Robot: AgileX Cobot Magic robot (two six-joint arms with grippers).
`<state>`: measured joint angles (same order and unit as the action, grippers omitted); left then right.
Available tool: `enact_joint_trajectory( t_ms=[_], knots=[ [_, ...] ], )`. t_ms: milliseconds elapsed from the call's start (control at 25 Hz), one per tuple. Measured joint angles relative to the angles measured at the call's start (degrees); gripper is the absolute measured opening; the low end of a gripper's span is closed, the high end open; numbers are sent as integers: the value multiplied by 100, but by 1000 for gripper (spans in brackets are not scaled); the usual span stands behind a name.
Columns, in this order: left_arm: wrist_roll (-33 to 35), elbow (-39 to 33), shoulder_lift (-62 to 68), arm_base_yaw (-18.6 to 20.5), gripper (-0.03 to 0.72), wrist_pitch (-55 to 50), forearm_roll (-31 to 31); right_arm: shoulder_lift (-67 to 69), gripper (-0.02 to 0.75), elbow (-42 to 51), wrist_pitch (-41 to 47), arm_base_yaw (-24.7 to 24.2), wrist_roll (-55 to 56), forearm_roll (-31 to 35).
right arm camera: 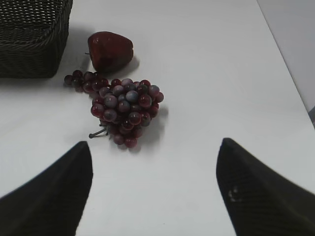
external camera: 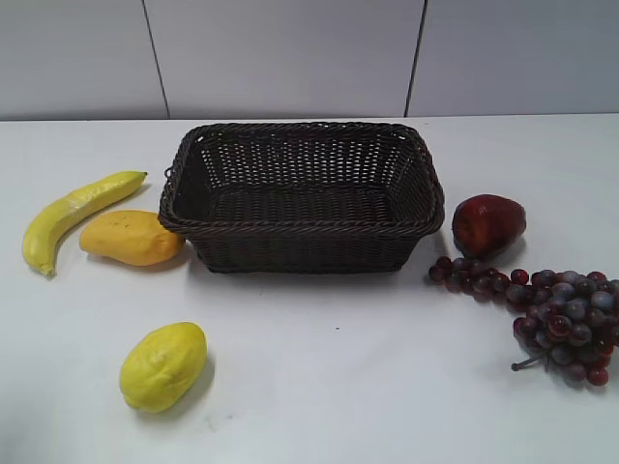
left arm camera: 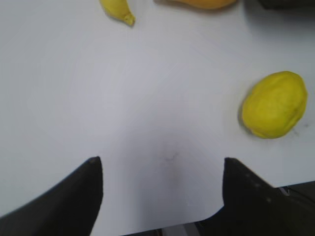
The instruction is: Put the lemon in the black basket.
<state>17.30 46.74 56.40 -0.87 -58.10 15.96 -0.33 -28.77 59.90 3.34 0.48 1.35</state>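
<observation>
While the lemon [external camera: 163,366] lies on its side on the white worktop [external camera: 329,387], I log it at the front left of the exterior view, well apart from the black basket [external camera: 302,196] and touching nothing. In the left wrist view the same lemon [left arm camera: 274,104] sits ahead and to the right of the left gripper [left arm camera: 162,164], outside the gap between its fingers [left arm camera: 93,169]; those fingers are spread wide with only bare worktop between them, holding nothing. The basket stands upright mid-worktop, and I see no fruit inside it. Just left of the basket, a mango [external camera: 131,237] rests against or very near its front left corner; I cannot tell if they touch. A banana [external camera: 73,215] lies just beside the mango, on its far left. To the right of the basket sits a dark red apple [external camera: 487,223], and a bunch of grapes [external camera: 556,314] trails from just in front of the apple toward the right edge. In the right wrist view I read the right gripper [right arm camera: 155,147] spread apart as well, empty, fingers [right arm camera: 229,150] high over the worktop, with the grapes [right arm camera: 125,110] ahead between them and the apple [right arm camera: 110,49] beyond, next to the basket corner [right arm camera: 34,37]
</observation>
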Motion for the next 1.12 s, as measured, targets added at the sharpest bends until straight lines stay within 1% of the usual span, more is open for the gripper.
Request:
enact_joint_trajectory(
  t_ms=[80,160,320,480,640,760,840,1120],
  knots=[
    [204,100,197,-152,563,14,181,0,591,0,0,0,0,0],
    [272,139,336,-495,563,94,243,0,591,0,0,0,0,0],
    [256,154,625,-1399,563,447,285,0,591,0,0,0,0,0],
    [59,168,1154,-2394,563,972,285,0,591,0,0,0,0,0],
    [-145,282,1935,-3121,563,1228,50,0,591,0,0,0,0,0],
    [-296,396,2530,-3448,563,1413,-259,0,591,0,0,0,0,0],
    [-353,446,2932,-3541,563,1545,-340,0,591,0,0,0,0,0],
    [-379,453,4017,-3568,563,1912,-400,0,591,0,0,0,0,0]
  ],
)
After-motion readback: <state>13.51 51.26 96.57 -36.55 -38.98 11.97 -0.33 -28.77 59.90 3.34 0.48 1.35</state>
